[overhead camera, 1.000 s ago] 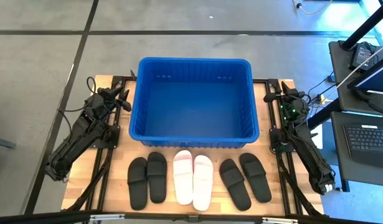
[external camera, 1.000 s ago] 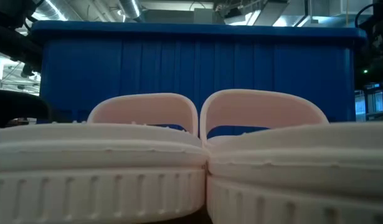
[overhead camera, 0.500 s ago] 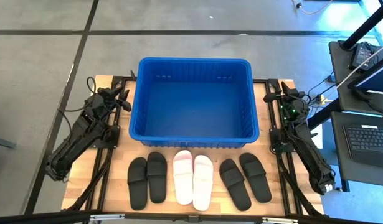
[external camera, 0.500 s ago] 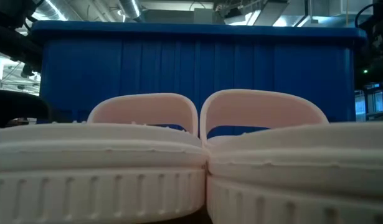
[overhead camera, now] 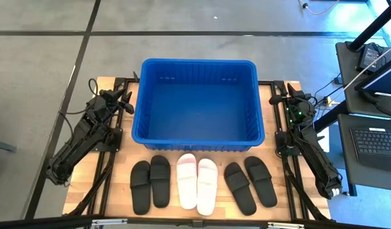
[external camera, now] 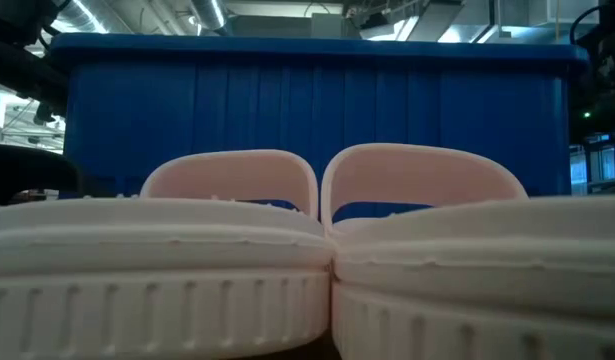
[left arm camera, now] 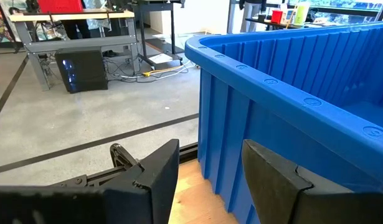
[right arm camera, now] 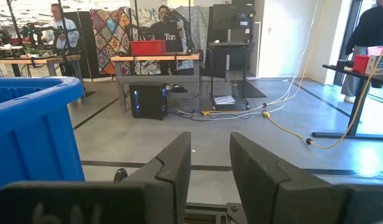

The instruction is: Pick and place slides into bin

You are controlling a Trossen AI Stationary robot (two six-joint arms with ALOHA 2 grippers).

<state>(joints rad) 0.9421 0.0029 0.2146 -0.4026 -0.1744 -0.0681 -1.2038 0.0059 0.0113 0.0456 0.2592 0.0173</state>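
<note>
A big blue bin (overhead camera: 198, 103) stands at the table's far middle, resting on its base. Six slides lie in a row on their soles near the front edge: a black pair (overhead camera: 150, 184) at left, a pale pink-white pair (overhead camera: 197, 183) in the middle, also seen close up in the low view (external camera: 317, 260), and a black pair (overhead camera: 250, 184) at right. My left gripper (overhead camera: 126, 102) is open and empty beside the bin's left wall (left arm camera: 291, 118). My right gripper (overhead camera: 279, 94) is open and empty beside the bin's right wall (right arm camera: 29, 130).
The bin fills most of the table's far half. Bare wooden table (overhead camera: 87, 191) shows left and right of the slide row. A desk with a keyboard (overhead camera: 376, 140) stands off the table's right side. People and benches (right arm camera: 166, 37) show in the room beyond.
</note>
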